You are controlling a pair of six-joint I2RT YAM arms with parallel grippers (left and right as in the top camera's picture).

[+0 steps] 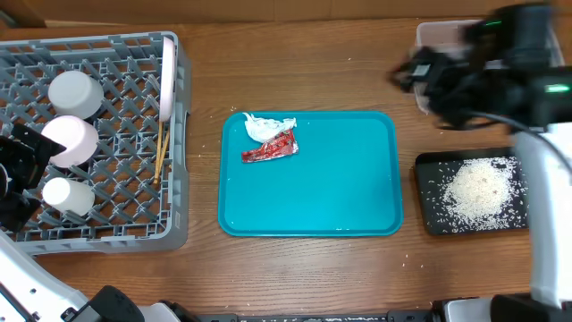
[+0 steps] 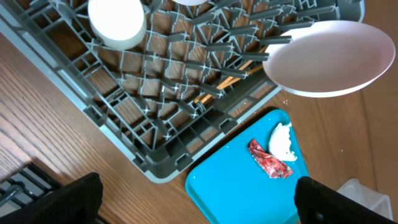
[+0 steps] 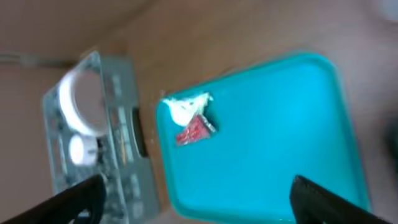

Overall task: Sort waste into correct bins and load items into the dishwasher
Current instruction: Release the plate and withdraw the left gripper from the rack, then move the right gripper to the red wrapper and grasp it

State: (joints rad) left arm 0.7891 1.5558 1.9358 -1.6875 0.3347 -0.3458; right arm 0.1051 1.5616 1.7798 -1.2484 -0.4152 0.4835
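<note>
Print on the red wrapper [image 1: 269,148] is unreadable.

The desk [image 1: 295,268] was grained wood; the teal tray [image 1: 349,179] glossy smooth plastic; the dish rack [image 1: 116,107] matt grey plastic; the napkin [image 1: 268,126] crumpled paper.

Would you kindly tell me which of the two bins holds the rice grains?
The shallow black tray, with white grains heaped in it; the clear tub beyond it, partly hidden by the right arm, shows none.
</note>
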